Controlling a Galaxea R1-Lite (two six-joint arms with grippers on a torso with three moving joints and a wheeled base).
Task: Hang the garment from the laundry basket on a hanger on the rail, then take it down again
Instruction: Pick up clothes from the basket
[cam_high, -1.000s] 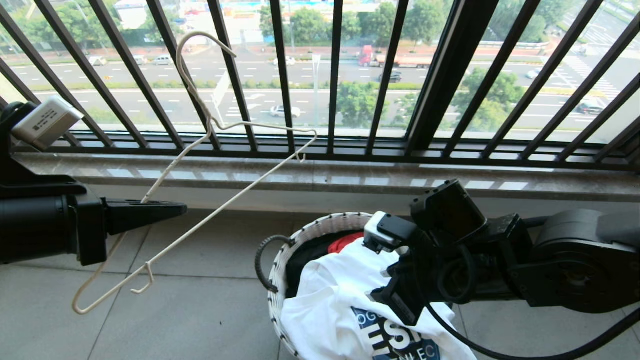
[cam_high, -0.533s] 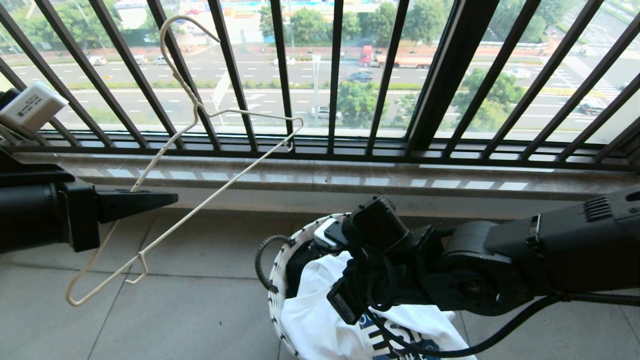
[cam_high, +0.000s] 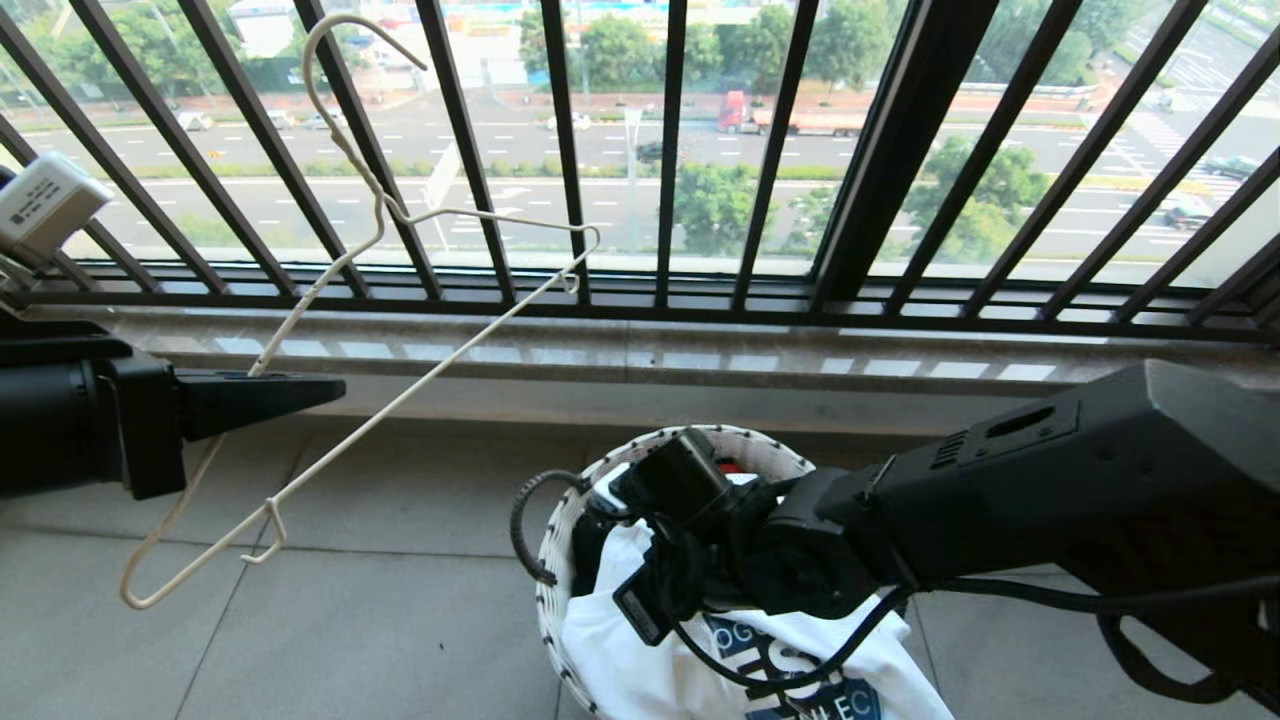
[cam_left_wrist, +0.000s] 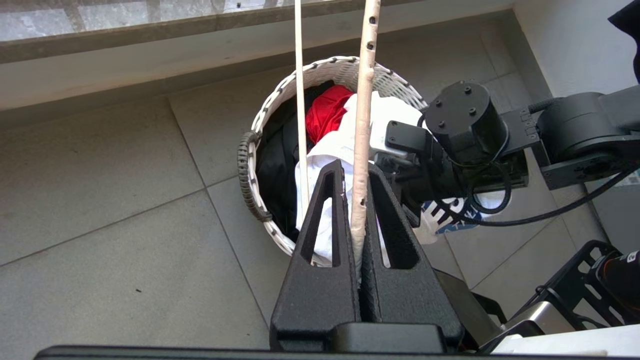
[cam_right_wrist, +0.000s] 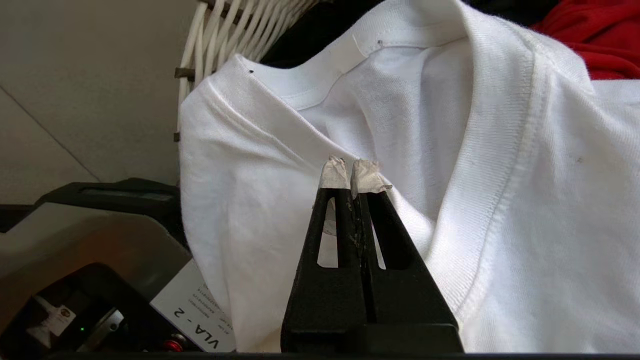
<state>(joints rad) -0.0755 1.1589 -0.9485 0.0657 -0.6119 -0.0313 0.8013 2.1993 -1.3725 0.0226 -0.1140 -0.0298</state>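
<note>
- My left tool (cam_high: 330, 388) is out to my left, over the floor tiles (cam_high: 400, 640), level, pointing toward the middle of the scene.
- It is clenched on the hanger (cam_high: 380, 405); in the left wrist view the wire (cam_left_wrist: 361, 150) runs up between the two pressed-together fingers (cam_left_wrist: 320, 250).
- The hanger is in the air, tilted: long hook up against the window bars (cam_high: 560, 150), lower corner down near the floor on my left.
- One small notch hook shows on the lower wire and another near the upper corner.
- My right tool (cam_right_wrist: 350, 172) is down at the laundry basket (cam_high: 690, 440), its arm reaching in from my right.
- Its fingers are pressed together, taped tips touching each other.
- The tips lie against the white cloth of the T-shirt (cam_right_wrist: 525, 225), just below the ribbed collar (cam_right_wrist: 480, 150). Whether any cloth is pinched between them I cannot tell.
- The T-shirt is in the basket, spilling over the near rim; part of the dark blue emblem (cam_high: 800, 690) with white letters shows below my right wrist.
- A black garment (cam_left_wrist: 275, 170) and a red one (cam_left_wrist: 327, 110) lie deeper in the basket, on the window side.
- The basket stands on the floor below the stone sill (cam_high: 700, 355), its dark loop handle (cam_high: 525, 520) on the side toward my left.
</note>
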